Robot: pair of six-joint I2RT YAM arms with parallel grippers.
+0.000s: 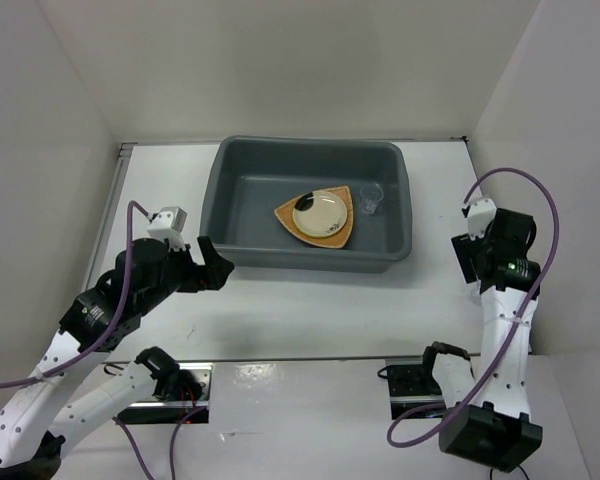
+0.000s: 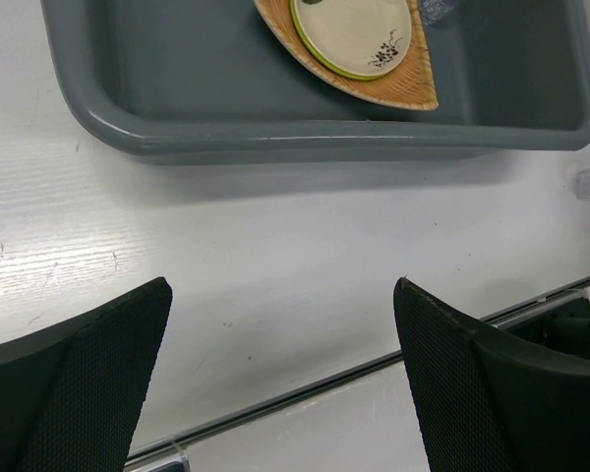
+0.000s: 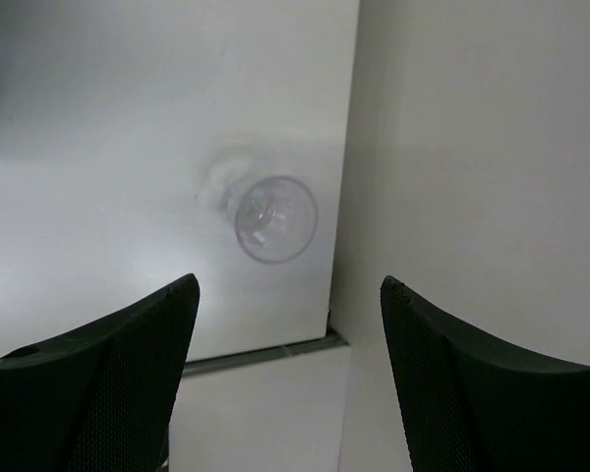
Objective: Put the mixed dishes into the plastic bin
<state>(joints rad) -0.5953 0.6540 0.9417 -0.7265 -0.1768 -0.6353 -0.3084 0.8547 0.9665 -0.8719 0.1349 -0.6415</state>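
The dark grey plastic bin (image 1: 310, 255) stands at the table's middle back. In it lies the tan wooden plate (image 1: 343, 203), with the lime-green plate (image 1: 303, 229) and the cream plate (image 1: 322, 212) stacked on it, and a clear cup (image 1: 371, 197) stands beside them. The stack also shows in the left wrist view: tan plate (image 2: 413, 84), cream plate (image 2: 354, 29). My left gripper (image 1: 218, 265) (image 2: 282, 285) is open and empty over the table, just in front of the bin's near wall (image 2: 315, 138). My right gripper (image 1: 467, 262) (image 3: 287, 280) is open and empty above a second clear cup (image 3: 275, 218) on the table by the right wall.
White walls enclose the table on three sides; the right wall (image 3: 472, 147) is close to the cup. A metal strip (image 2: 374, 369) runs along the table's near edge, with the arm bases (image 1: 420, 385) on the near side of it.
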